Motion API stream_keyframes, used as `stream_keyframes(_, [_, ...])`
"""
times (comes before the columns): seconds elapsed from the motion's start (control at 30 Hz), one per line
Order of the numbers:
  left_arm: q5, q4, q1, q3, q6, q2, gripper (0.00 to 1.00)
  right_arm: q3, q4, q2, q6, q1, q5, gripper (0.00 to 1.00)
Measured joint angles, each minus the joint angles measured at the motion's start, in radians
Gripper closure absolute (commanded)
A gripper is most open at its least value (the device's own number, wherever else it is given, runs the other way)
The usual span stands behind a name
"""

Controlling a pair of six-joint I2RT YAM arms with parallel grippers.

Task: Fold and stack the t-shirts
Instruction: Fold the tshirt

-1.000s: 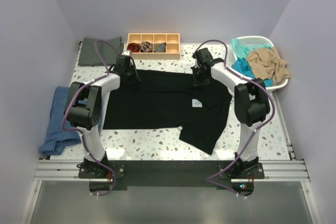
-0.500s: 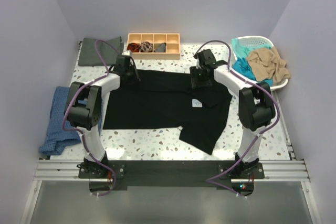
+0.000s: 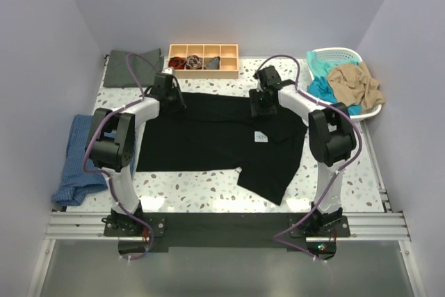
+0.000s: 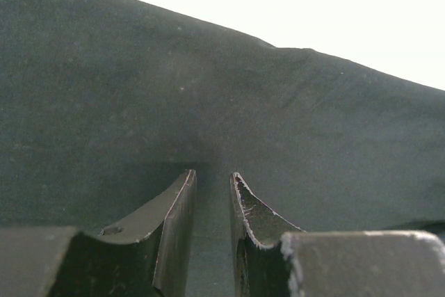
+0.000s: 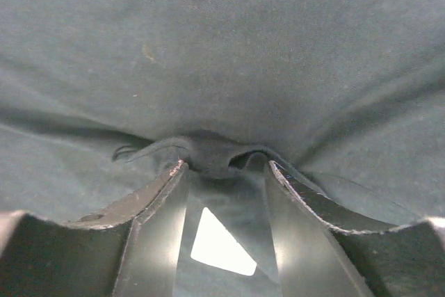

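Note:
A large black t-shirt [image 3: 208,137] lies spread flat mid-table, its small white tag [image 3: 261,137] facing up. My left gripper [image 3: 169,97] rests on the shirt's far-left corner. In the left wrist view its jaws [image 4: 212,175] stand a narrow gap apart over smooth black cloth [image 4: 208,88], pinching nothing that I can see. My right gripper [image 3: 263,102] sits at the far edge near the collar. Its jaws [image 5: 226,165] are open, with a raised fold of black cloth [image 5: 208,149] lying loose between the tips. A dark grey-green t-shirt [image 3: 130,67] lies folded at the far left.
A white basket [image 3: 341,52] at the far right holds a teal t-shirt [image 3: 320,87] and a tan t-shirt [image 3: 356,81]. A wooden compartment tray [image 3: 238,60] stands at the back centre. A blue cloth [image 3: 83,158] hangs over the left table edge.
My right gripper has opened and is now closing on the black t-shirt's far edge, shifting slightly along it. The left gripper and the shirt have stayed put.

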Motion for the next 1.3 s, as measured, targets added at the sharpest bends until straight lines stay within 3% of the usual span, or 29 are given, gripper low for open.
stream_keyframes(0.17, [0.0, 0.0, 0.0, 0.0, 0.0, 0.006, 0.7, 0.005, 0.0, 0.023, -0.008, 0.0, -0.001, 0.99])
stream_keyframes(0.57, [0.003, 0.0, 0.0, 0.0, 0.0, 0.01, 0.7, -0.014, 0.006, -0.028, -0.011, 0.005, -0.017, 1.0])
stream_keyframes(0.63, [0.005, 0.0, 0.0, 0.0, 0.0, 0.012, 0.7, -0.039, 0.005, -0.071, -0.011, 0.011, -0.018, 0.94])
stream_keyframes(0.67, [0.007, 0.0, 0.0, 0.0, 0.0, 0.013, 0.7, -0.051, 0.006, -0.092, -0.011, 0.015, -0.016, 0.86])
stream_keyframes(0.7, [0.008, 0.0, 0.0, 0.0, 0.0, 0.014, 0.7, -0.064, 0.009, -0.113, -0.011, 0.02, -0.015, 0.74])
stream_keyframes(0.73, [0.009, 0.0, -0.001, 0.0, 0.0, 0.016, 0.7, -0.077, 0.014, -0.13, -0.008, 0.025, -0.014, 0.55])
stream_keyframes(0.83, [0.012, 0.0, -0.004, 0.0, -0.001, 0.022, 0.7, -0.092, 0.016, -0.155, -0.01, 0.036, -0.005, 0.43])
stream_keyframes(1.17, [0.018, 0.0, -0.014, 0.0, -0.001, 0.023, 0.7, 0.019, 0.047, -0.005, -0.032, 0.039, 0.059, 0.4])
stream_keyframes(1.3, [0.018, 0.0, -0.014, 0.0, 0.0, 0.024, 0.7, 0.057, 0.047, 0.058, -0.04, 0.029, 0.073, 0.5])
